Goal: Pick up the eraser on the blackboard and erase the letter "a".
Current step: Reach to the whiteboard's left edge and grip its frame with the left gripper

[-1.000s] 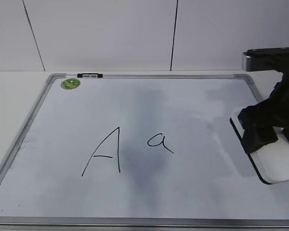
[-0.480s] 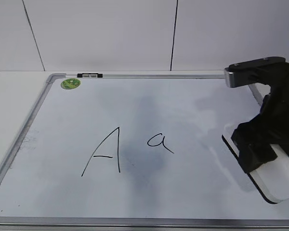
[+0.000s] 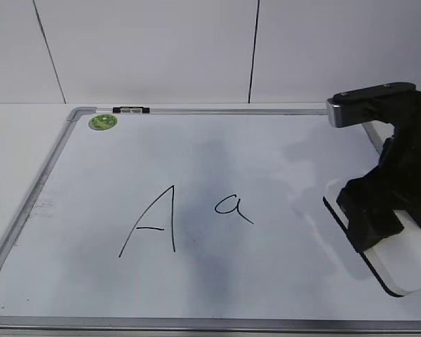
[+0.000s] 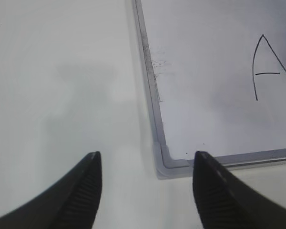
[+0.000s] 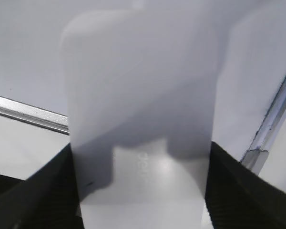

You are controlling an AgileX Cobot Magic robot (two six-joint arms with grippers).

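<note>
The eraser (image 3: 409,263), a white block with a thin black underside, is at the right side of the blackboard (image 3: 196,111). My right gripper (image 3: 377,214) is shut on it, one black finger on each long side. In the right wrist view the eraser (image 5: 138,109) fills the space between the fingers (image 5: 47,191) of that gripper (image 5: 142,160). Whether its underside touches the board I cannot tell. The small letter "a" (image 3: 231,206) lies left of the eraser, apart from it. My left gripper (image 4: 146,162) is open with nothing in it, over the table at the board's corner cap (image 4: 164,164).
A tall capital "A" (image 3: 154,221) is written left of the small letter, and part of it (image 4: 266,67) shows in the left wrist view. A round green sticker (image 3: 103,122) and a black-and-white clip (image 3: 131,109) sit at the board's far left edge. A white wall stands behind.
My right gripper has carried the eraser a little to the left and toward the front edge, then stayed still. The letters are unchanged.
</note>
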